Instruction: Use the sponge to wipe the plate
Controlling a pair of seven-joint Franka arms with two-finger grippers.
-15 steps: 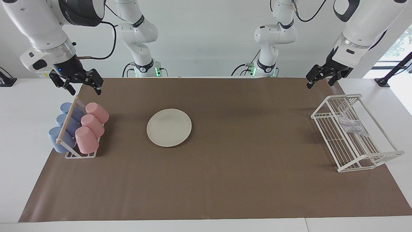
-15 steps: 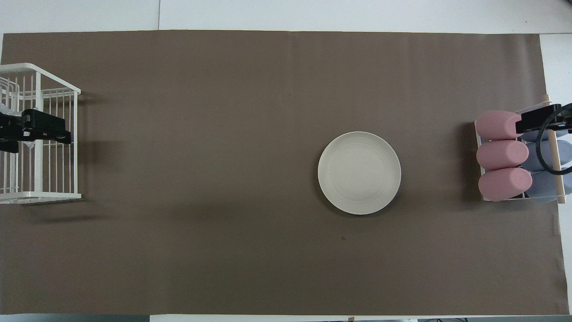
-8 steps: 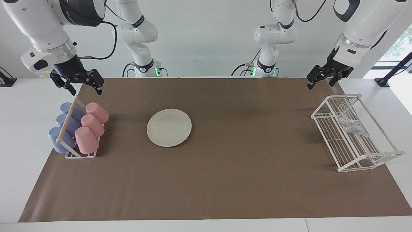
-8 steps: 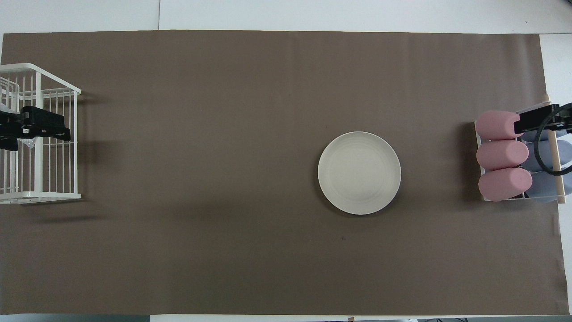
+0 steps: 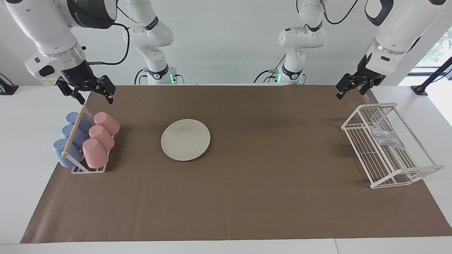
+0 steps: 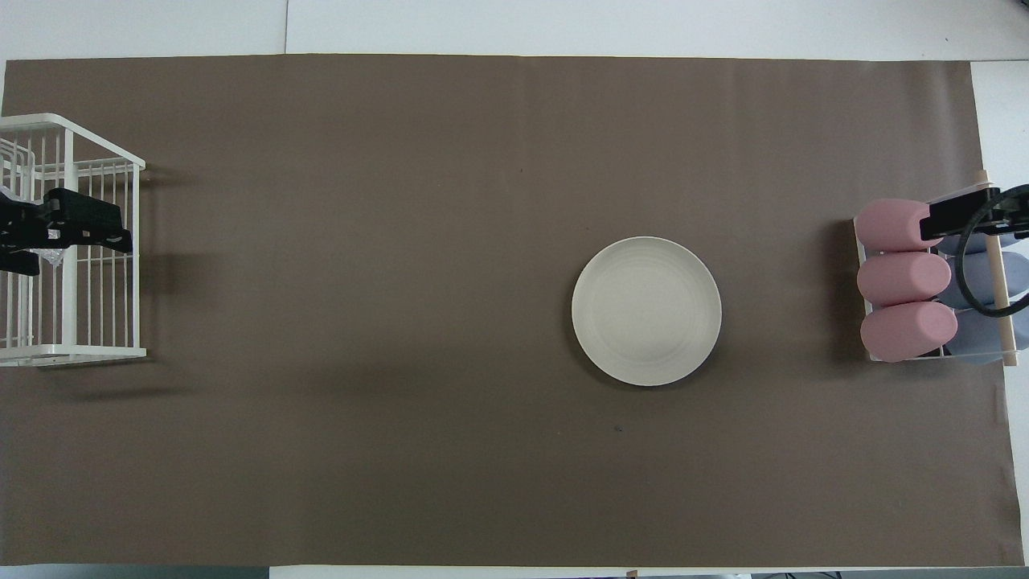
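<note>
Left hand (image 5: pixel 350 89) raised, fingers apart, empty, right hand (image 5: pixel 92 95) raised, fingers apart, empty

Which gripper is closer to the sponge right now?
Left. The left gripper hangs near the white rack; the sponge lies in that rack. The right gripper waits above the cup rack.

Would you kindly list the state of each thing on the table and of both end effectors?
Plate: flat on the brown mat, bare.
Sponge: lying in the white wire rack, untouched.
Pink cups: on their sides in the cup rack.
Left end effector: open, empty, raised.
Right end effector: open, empty, raised.
</note>
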